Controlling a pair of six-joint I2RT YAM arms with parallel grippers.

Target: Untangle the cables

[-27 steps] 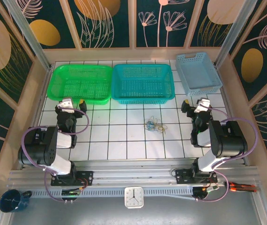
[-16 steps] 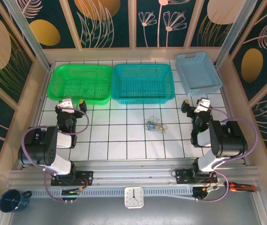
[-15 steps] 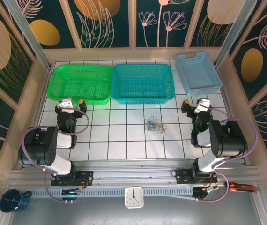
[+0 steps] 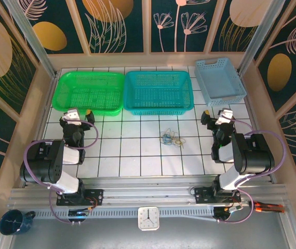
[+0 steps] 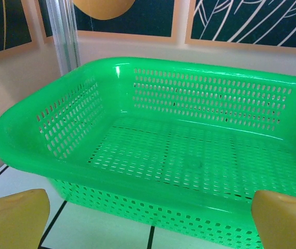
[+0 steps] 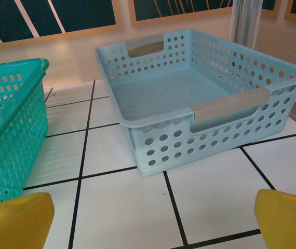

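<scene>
The cables [image 4: 171,138] lie in a small tangle of blue and cream-white loops on the white tiled table, just right of centre. My left gripper [image 4: 78,113] stands open at the left, well away from the tangle, close in front of the green basket [image 4: 90,73]. In the left wrist view its yellow fingertips [image 5: 14,218] sit far apart with nothing between them. My right gripper [image 4: 216,114] is open at the right, pointing toward the light blue basket [image 4: 222,99]. Its yellow fingertips [image 6: 288,220] are also wide apart over bare tile.
A teal basket [image 4: 158,72] stands between the green and light blue ones along the back. The green basket's near wall [image 5: 137,179] is close to the left fingers. The light blue basket [image 6: 174,140] and teal basket [image 6: 13,135] lie ahead of the right fingers. A clock [image 4: 148,218] sits on the front rail.
The left gripper has shifted very slightly to the left. The right arm and the cables have not moved.
</scene>
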